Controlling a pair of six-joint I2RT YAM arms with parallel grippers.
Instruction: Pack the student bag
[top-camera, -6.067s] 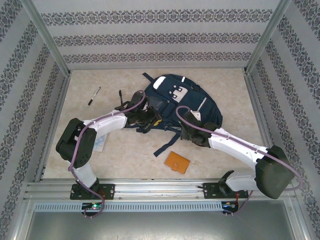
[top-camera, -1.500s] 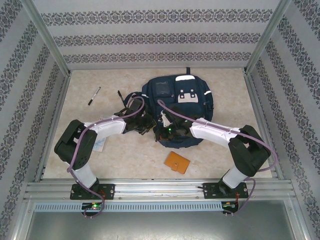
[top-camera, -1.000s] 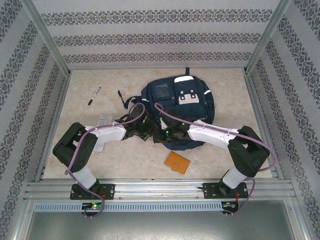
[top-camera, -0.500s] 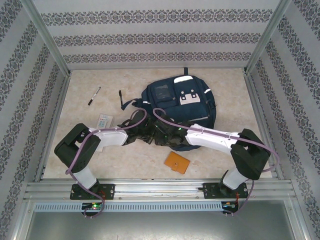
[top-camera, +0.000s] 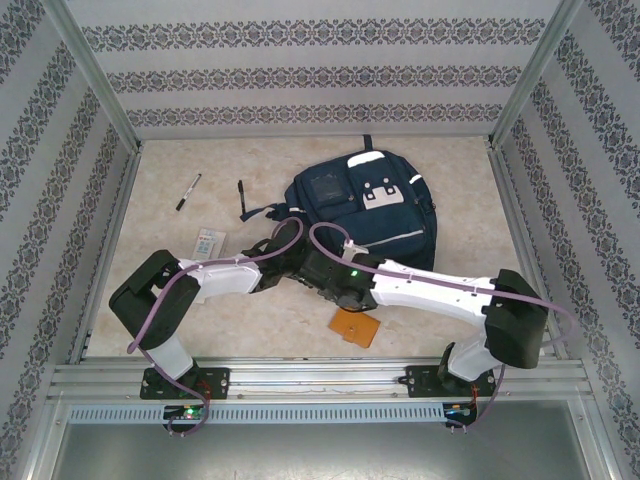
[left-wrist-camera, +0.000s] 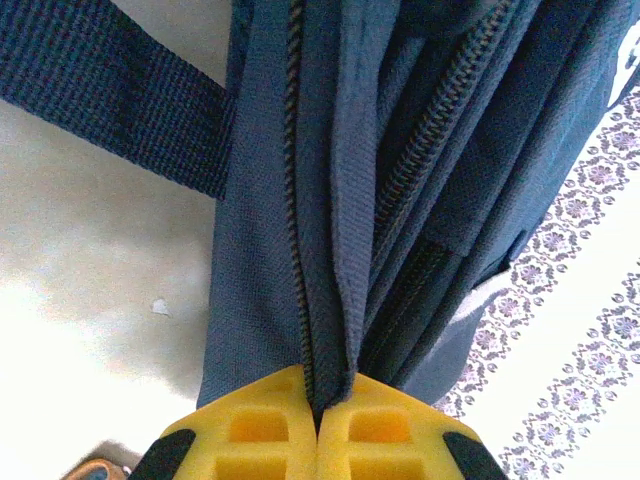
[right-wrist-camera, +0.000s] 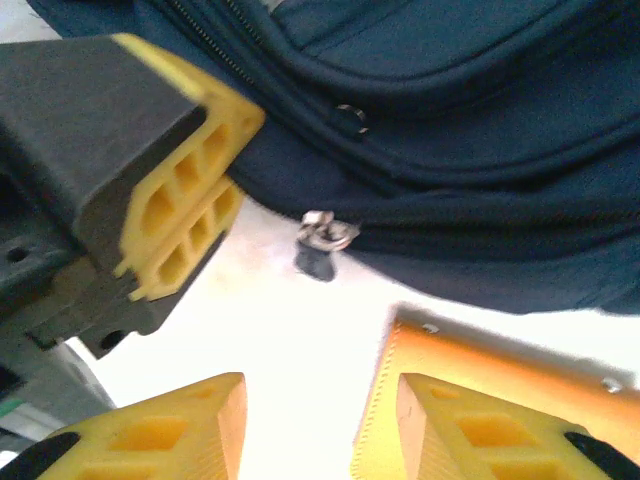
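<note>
- The student bag (top-camera: 365, 205) lies flat mid-desk, nearer the far edge of the desk (top-camera: 170, 300), with its front pockets facing up.
- The left jaws are pinched fully together on a fold of the bag's fabric beside a zip line, at the bag's near-left part.
- The right jaws stand partly apart and hold nothing. They hover at the bag's near edge, close to a small metal zip pull (right-wrist-camera: 322, 232) and over the orange wallet (top-camera: 352, 325).
- The pull is tiny and blurred, and probably belongs to the lowest zip. The right jaws could close on fabric or on the wallet instead.
- The two wrists are crowded together, so a sideways reach risks a knock.
- If the left pinch slips, the bag would likely drag along rather than unzip.
</note>
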